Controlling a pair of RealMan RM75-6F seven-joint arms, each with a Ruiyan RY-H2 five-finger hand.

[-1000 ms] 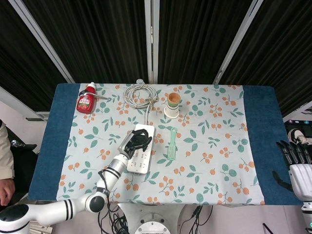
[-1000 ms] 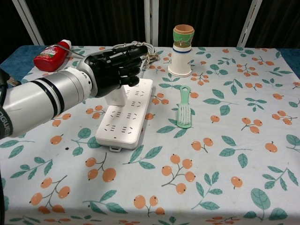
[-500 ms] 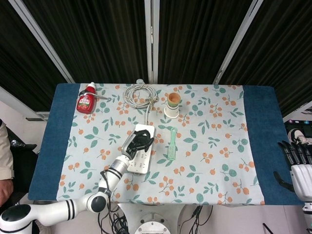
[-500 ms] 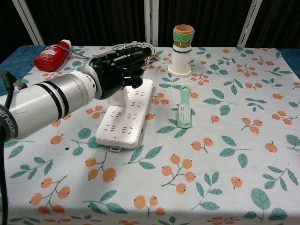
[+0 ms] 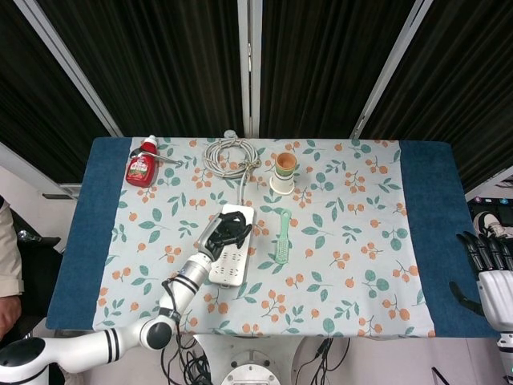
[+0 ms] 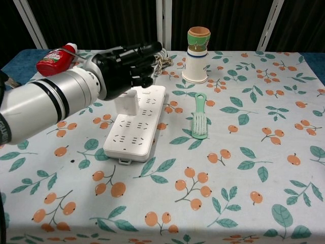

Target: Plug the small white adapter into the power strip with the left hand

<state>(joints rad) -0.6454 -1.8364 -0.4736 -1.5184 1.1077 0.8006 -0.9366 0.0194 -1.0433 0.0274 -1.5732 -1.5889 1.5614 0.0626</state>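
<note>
The small white adapter (image 6: 127, 102) stands upright, plugged into the power strip (image 6: 136, 122). The left hand (image 6: 126, 70) hovers just above, fingers loosely curled, holding nothing. The right hand (image 5: 490, 273) rests open at the surface's edge.

A red ketchup bottle (image 5: 142, 166), coiled cable (image 5: 231, 155), stacked cups (image 5: 284, 172) and green brush (image 5: 283, 236) lie on the floral tablecloth (image 5: 361, 265).

ketchup bottle (image 6: 55, 61) label too blurred, nothing legible
</note>
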